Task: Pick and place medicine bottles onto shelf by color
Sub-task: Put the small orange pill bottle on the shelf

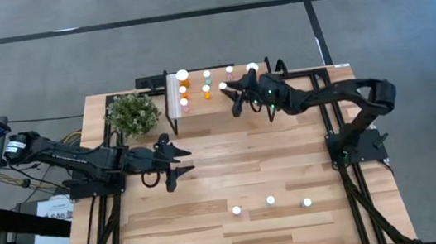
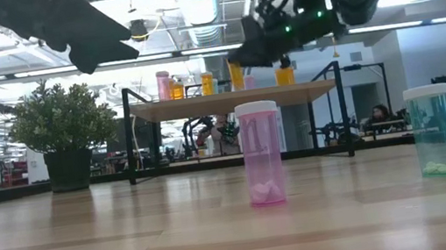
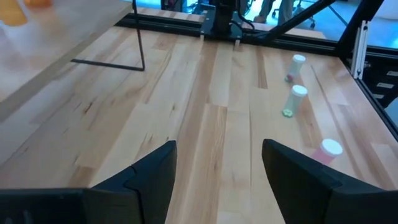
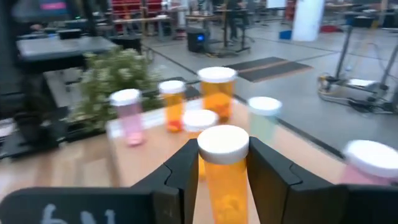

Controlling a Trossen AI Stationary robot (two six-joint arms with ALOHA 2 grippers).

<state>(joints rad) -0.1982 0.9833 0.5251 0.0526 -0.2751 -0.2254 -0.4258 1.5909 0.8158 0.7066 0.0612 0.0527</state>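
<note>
Bottles stand on the shelf [image 1: 200,107] at the table's [image 1: 216,239] far edge, a potted plant [image 1: 133,113] to its left; three more bottles [image 1: 270,201] line the near right side.

The right arm reaches far out over the back of the table. Its elbow is bent and its wrist points to the left. The right gripper [image 4: 222,163] has its two dark fingers [image 4: 181,171] pressed on both sides of something. The left arm is folded back, with its gripper well above the table. The left gripper [image 3: 219,171] has its fingers wide apart with nothing between them.
</note>
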